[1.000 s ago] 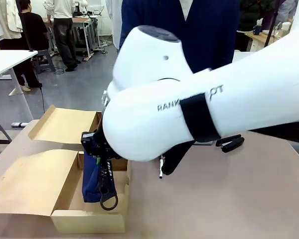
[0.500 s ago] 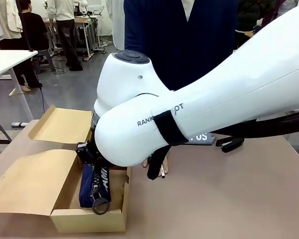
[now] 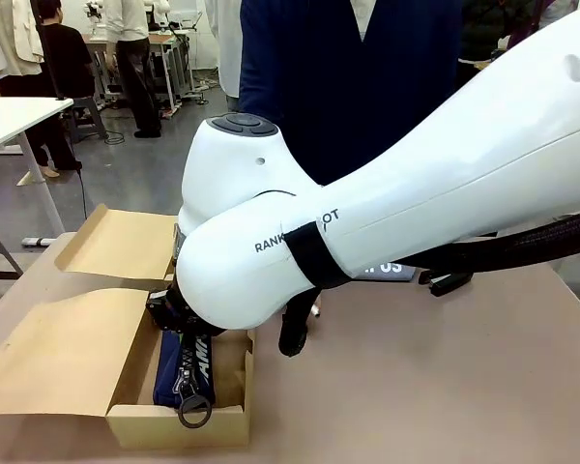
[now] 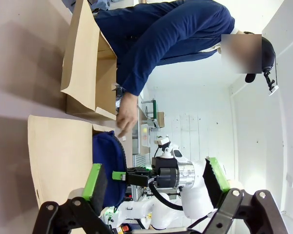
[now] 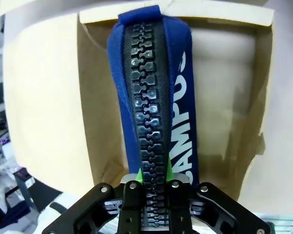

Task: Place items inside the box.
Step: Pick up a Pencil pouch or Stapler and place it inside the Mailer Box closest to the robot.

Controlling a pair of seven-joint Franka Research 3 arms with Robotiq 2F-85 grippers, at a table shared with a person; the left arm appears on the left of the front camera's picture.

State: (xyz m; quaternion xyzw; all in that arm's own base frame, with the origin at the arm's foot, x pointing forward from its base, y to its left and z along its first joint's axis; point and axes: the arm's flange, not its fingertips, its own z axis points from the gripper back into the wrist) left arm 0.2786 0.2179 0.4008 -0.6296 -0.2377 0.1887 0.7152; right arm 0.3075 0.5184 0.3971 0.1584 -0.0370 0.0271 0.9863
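One white right arm [image 3: 396, 193] reaches across the table and down over the box [image 3: 174, 427], an open cardboard carton with its flaps [image 3: 63, 353] folded out to the side away from the arm.

Inside the box is the navy-blue pencil case [image 5: 119, 73], lying along the box's length. Its far end is up against the box's end wall, and its near end is raised off the box floor [image 5: 224, 87]. Beyond the box, on the arm's side, a sliver of the grey pencil case [image 3: 387, 268] shows under the arm, with the black stapler [image 3: 449, 280] just past it.

The right gripper [image 5: 154, 195] is clamped on the case's near end, jaws pinched tight across the zip [image 5: 149, 112]. The left gripper [image 4: 154, 185] hangs well back from the box with its jaws spread and nothing between them. The person's hand [image 4: 124, 117] hovers at the box's far side.

The case looks light and soft. The fabric would sag and fold, while the chunky moulded zip gives one firmer ridge along the top. That ridge seems the better place to hold it, since the cloth sides would likely slip or bunch between the pads. The ring pull [image 3: 195, 416] dangles over the box's front wall and could snag there.
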